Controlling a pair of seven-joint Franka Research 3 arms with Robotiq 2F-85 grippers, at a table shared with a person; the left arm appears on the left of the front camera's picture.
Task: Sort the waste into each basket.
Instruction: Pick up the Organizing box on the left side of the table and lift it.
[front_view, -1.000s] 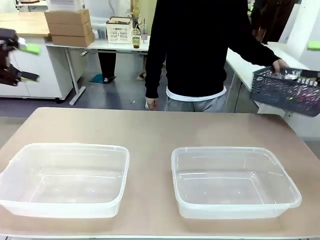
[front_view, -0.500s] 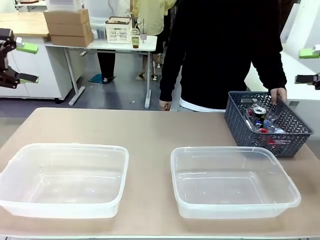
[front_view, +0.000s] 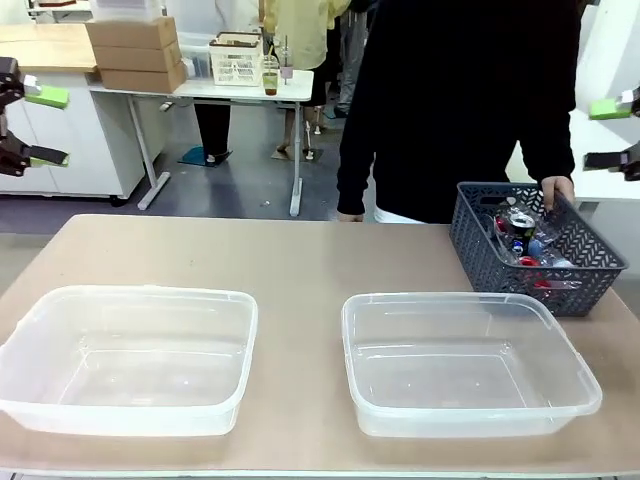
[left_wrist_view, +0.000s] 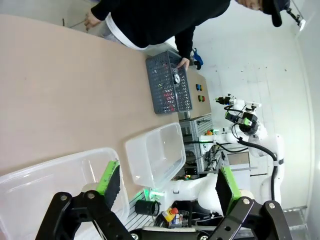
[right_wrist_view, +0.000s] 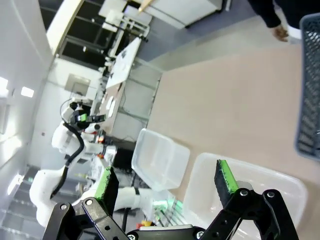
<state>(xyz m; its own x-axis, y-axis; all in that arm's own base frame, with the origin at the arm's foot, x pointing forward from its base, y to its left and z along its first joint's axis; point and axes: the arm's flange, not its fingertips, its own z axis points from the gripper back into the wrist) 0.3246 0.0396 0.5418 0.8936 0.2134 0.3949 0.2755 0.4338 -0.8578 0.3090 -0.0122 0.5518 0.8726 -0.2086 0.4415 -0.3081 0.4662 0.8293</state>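
Note:
The waste, red crushed cans and a clear bottle (front_view: 522, 243), lies in a dark grey lattice basket (front_view: 480, 250) at the table's far right, with a person's hand (front_view: 557, 190) on its rim. Two clear tubs stand empty near the front: the left tub (front_view: 130, 293) and the right tub (front_view: 440, 299). My left gripper (front_view: 50, 127) hangs open high off the table's left side. My right gripper (front_view: 603, 134) hangs open high at the right. The left wrist view shows my left gripper (left_wrist_view: 167, 180) above a tub (left_wrist_view: 155, 152), with the lattice basket (left_wrist_view: 168, 85) farther off. The right wrist view shows my right gripper (right_wrist_view: 166, 179) over a tub (right_wrist_view: 250, 175).
The person in a black top (front_view: 460, 100) stands at the far edge behind the lattice basket. Bare tabletop (front_view: 300, 260) lies between the tubs and the far edge. White tables with cardboard boxes (front_view: 137, 55) stand in the background.
The person swung the lattice basket in from the right and set it down on the table's far right. Both grippers stay open and high.

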